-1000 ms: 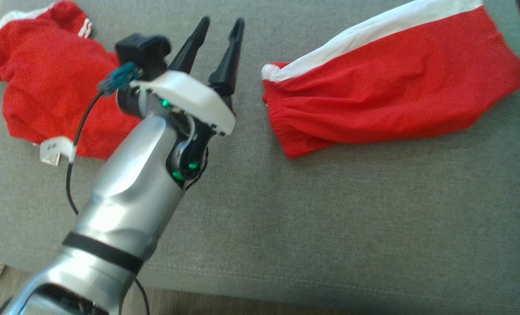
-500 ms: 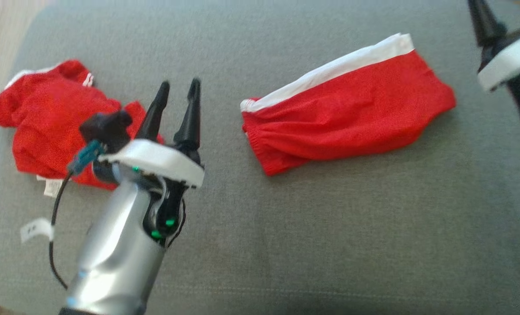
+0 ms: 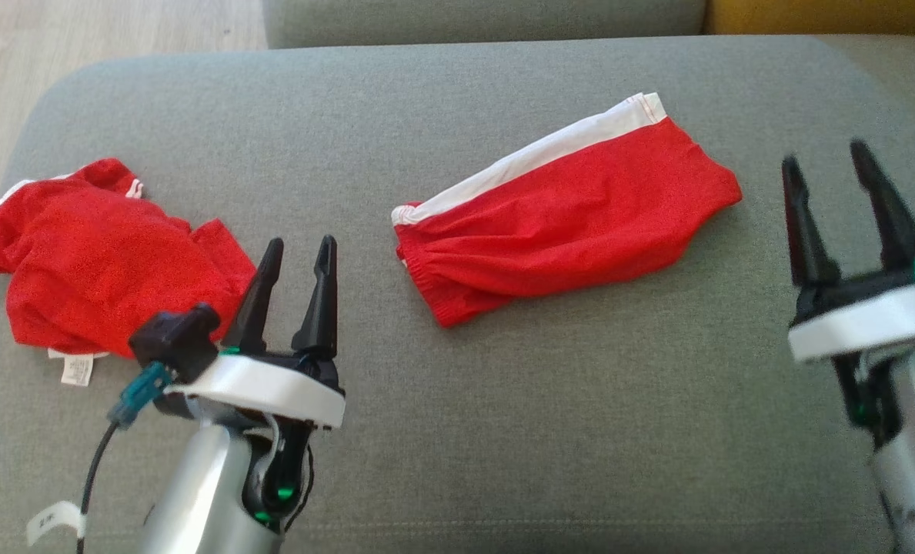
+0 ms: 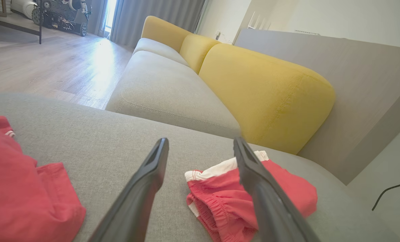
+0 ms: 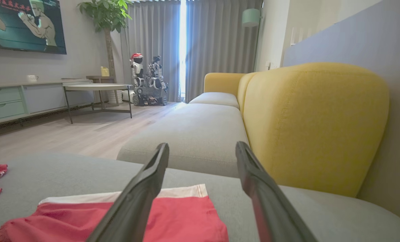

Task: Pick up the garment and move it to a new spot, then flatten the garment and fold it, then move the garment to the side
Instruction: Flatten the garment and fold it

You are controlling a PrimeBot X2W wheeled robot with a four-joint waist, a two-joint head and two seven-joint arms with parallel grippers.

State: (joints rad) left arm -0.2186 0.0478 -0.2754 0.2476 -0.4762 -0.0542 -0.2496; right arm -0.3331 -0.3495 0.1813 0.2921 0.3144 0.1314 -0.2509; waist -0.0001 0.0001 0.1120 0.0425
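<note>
Grey sofa cushion bearing folded red shorts at centre (white band along the far edge) and a crumpled red garment at left. The left gripper and right gripper hover on the near side, both spread wide and empty.

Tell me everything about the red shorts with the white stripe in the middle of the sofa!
The red shorts look like soft, thin sports cloth. A white stripe runs along their far edge, and the gathered stretchy waistband is at the left end. They look folded over and lie fairly flat with a few wrinkles, slanting across the grey sofa cushion. Only the cushion touches them.
</note>
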